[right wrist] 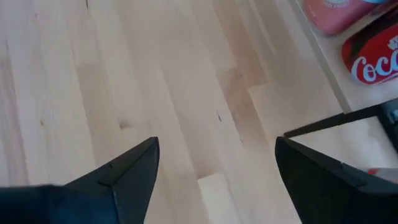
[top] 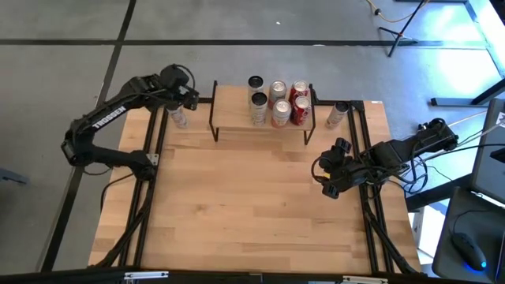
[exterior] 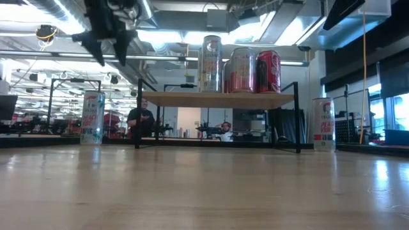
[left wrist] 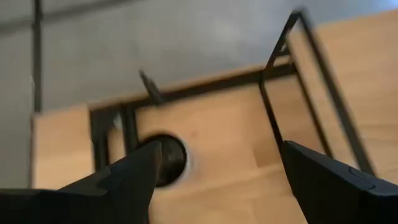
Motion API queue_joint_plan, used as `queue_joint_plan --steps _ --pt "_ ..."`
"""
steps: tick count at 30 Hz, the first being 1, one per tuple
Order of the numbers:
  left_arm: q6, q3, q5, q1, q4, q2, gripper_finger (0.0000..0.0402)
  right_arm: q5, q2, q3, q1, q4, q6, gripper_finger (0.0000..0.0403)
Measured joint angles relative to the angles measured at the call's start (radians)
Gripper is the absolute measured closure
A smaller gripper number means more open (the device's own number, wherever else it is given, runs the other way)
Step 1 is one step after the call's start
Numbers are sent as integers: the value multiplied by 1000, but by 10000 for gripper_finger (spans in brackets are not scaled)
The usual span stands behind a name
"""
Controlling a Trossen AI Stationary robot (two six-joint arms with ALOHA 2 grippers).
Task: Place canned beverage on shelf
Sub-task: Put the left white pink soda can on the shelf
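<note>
The shelf [top: 237,118] stands at the table's far middle, a wooden top on thin black legs [exterior: 217,99]. Several cans stand upright on it, silver, pink and red [top: 278,101] [exterior: 241,70]. A pale can [top: 180,117] [exterior: 92,117] stands on the table left of the shelf. Another can [top: 338,114] [exterior: 324,124] stands on the table to the shelf's right. My left gripper [top: 188,101] [exterior: 108,54] hangs open above the left can, slanting down; a dark round top [left wrist: 166,159] shows by one finger. My right gripper [top: 327,183] [right wrist: 217,143] is open over bare table, near the right edge.
The shelf's black leg frame [left wrist: 292,68] stands close to my left gripper. A red cola can [right wrist: 373,56] on the shelf shows beyond my right gripper. Bare tabletop [top: 252,205] spreads across the middle and near side. People sit in the room behind [exterior: 142,118].
</note>
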Motion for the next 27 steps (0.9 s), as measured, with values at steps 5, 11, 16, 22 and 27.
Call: queue_joint_plan --steps 5,11,16,22,27 --pt "-104 -73 44 66 4 1 80 -29 -14 0 0 -36 -138 98" --pt "-131 -94 7 122 32 1 80 4 -94 0 -4 -69 -212 98" --pt "-102 -130 -13 167 39 1 80 25 -136 0 -75 -45 -218 98" --pt "-71 -218 4 193 150 1 80 25 -153 0 -173 -45 -208 98" --pt "-70 -259 -24 193 195 1 80 20 -153 0 -219 -46 -231 98"
